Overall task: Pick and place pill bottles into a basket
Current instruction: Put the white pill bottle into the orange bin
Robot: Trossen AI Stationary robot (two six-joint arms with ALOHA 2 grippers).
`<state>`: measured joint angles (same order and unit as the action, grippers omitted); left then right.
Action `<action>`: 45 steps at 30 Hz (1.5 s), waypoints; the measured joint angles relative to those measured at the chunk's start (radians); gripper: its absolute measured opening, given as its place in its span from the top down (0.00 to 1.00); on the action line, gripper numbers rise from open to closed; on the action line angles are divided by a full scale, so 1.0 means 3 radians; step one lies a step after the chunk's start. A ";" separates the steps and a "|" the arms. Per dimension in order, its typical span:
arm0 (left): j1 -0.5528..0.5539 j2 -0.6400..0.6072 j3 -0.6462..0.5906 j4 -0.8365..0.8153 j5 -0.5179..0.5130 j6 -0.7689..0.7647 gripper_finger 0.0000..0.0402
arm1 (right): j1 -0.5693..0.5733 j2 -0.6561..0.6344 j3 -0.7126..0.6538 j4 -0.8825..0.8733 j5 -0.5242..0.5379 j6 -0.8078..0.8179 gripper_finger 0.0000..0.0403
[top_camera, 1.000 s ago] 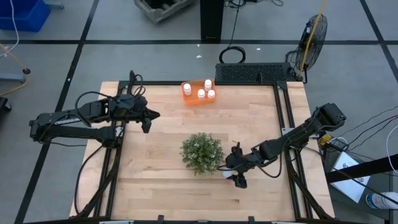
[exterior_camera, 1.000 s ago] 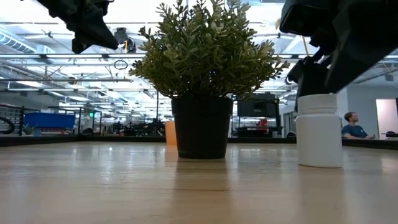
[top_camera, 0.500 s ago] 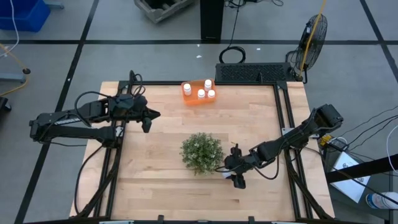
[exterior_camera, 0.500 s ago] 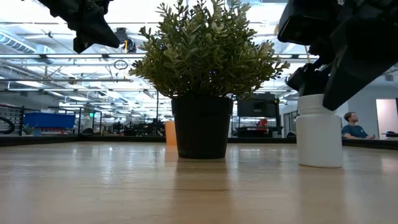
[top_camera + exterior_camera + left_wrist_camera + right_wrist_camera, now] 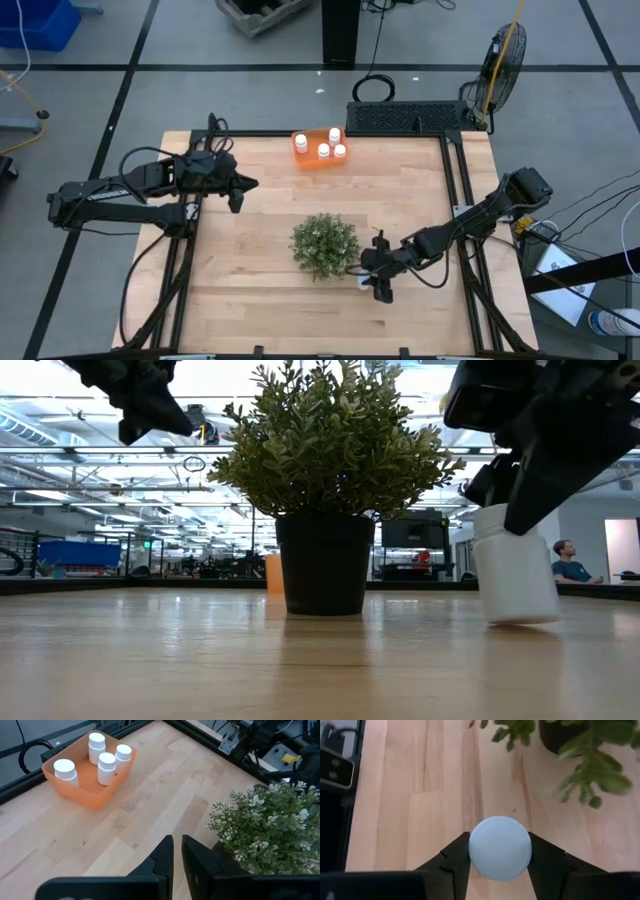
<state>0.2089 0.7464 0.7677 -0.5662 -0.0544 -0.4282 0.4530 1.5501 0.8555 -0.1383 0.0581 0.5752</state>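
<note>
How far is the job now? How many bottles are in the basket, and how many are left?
Done: four pill bottles stand in the orange basket. In hand: the right gripper has its fingers on the fifth bottle beside the plant; the bottle is tilted, one edge off the table. Left: carrying it to the basket. The left gripper waits, shut.

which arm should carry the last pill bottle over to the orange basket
Right. The right tool is already shut on the last pill bottle, tilted beside the plant. The left tool hangs nearer the basket but holds nothing.
</note>
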 joint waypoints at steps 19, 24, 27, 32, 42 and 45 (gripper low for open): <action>0.0066 -0.0001 0.0000 0.0587 -0.0220 0.0213 0.90 | -0.0339 -0.0965 -0.0003 -0.0577 0.0432 0.0902 0.64; 0.0143 -0.0001 0.0000 0.0716 -0.0223 0.0289 0.90 | -0.0476 -0.1284 -0.0004 -0.0603 0.0571 0.0851 0.64; 0.0180 -0.0001 0.0000 0.0772 -0.0223 0.0272 0.90 | -0.0581 -0.1382 -0.0004 -0.0597 0.0604 0.0793 0.64; 0.0225 -0.0001 0.0000 0.0774 -0.0228 0.0266 0.90 | -0.0788 -0.1455 -0.0003 -0.0582 0.0591 0.0707 0.64; 0.0226 0.0043 0.0000 0.0788 -0.0306 0.0312 0.90 | -0.1178 -0.1503 -0.0001 -0.0780 0.0948 0.0268 0.64; 0.0226 0.0070 0.0000 0.0862 -0.0361 0.0304 0.90 | -0.1391 -0.1503 -0.0001 -0.0579 0.0946 0.0004 0.64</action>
<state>0.2768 0.7672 0.7677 -0.3077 -0.1626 -0.3369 0.0358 1.0992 0.8551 -0.3119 0.3421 0.5764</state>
